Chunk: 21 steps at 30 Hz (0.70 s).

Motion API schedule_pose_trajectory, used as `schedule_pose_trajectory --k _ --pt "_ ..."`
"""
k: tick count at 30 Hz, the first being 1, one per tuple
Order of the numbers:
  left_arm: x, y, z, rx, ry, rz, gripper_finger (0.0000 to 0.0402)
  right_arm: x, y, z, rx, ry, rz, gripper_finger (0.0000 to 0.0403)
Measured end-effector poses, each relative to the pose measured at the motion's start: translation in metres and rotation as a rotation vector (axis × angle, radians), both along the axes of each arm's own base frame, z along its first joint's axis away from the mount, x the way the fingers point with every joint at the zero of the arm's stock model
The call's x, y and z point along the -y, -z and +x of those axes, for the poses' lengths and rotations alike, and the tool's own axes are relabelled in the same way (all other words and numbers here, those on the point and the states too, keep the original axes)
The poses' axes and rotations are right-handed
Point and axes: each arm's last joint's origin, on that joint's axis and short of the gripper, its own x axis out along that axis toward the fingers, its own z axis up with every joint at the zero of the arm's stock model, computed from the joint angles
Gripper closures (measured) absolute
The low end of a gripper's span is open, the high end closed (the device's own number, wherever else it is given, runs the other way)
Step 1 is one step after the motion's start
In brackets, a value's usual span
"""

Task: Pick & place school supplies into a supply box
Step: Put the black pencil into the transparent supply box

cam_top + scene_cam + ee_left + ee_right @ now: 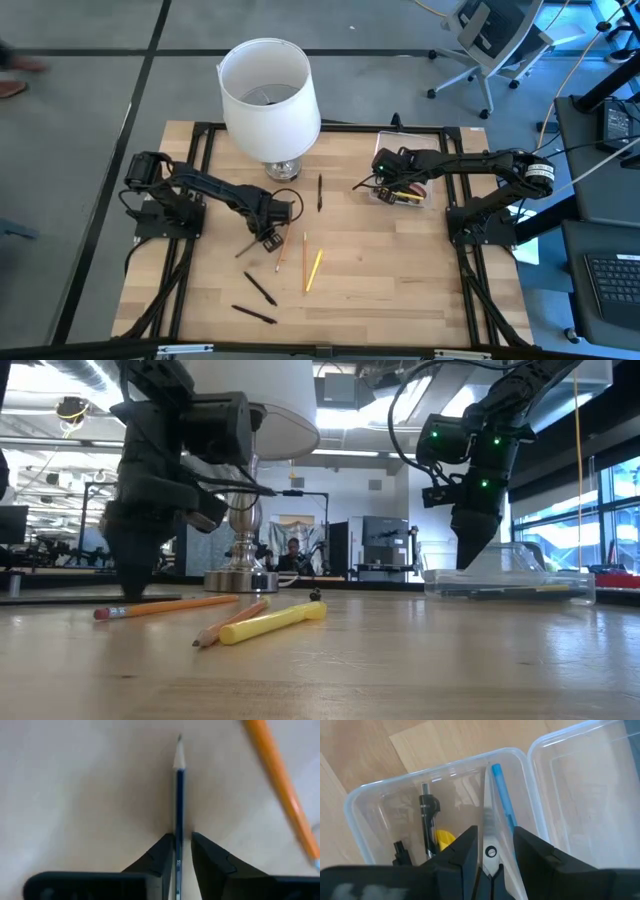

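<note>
Your right end effector (492,851) hangs over the supply box (380,795) at the table's far right, part open and empty above the scissors (489,837) lying in it, while your left end effector (179,852) straddles a blue pencil (179,805) mid-table, whether gripping it I cannot tell.

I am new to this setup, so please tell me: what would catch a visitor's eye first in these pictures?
First, the large white lampshade at the table's far edge. Then the right gripper, empty over the clear supply box, where scissors and some pens already lie. The left gripper straddles a dark pencil on the table, near loose orange and yellow pencils.
</note>
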Motion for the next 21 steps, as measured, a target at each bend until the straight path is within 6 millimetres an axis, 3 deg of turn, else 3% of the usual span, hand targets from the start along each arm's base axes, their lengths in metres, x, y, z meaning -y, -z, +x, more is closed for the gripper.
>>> schedule_pose_trajectory --k 6,10,14,21 --pt "0.0 -0.017 -0.005 0.054 0.031 0.009 0.0319 0.0 0.0 0.0 -0.001 0.0 0.0 0.0274" --pt "-0.001 -0.036 -0.014 0.128 0.032 0.14 0.0319 0.0 0.0 0.0 -0.003 0.001 0.001 0.0274" --pt "0.013 -0.053 -0.033 0.238 0.073 0.3 0.0322 0.0 0.0 0.0 0.008 0.022 0.016 0.0274" --pt "0.045 -0.038 -0.065 0.607 -0.001 0.404 0.0319 -0.003 0.01 -0.007 -0.015 0.021 0.029 0.0274"
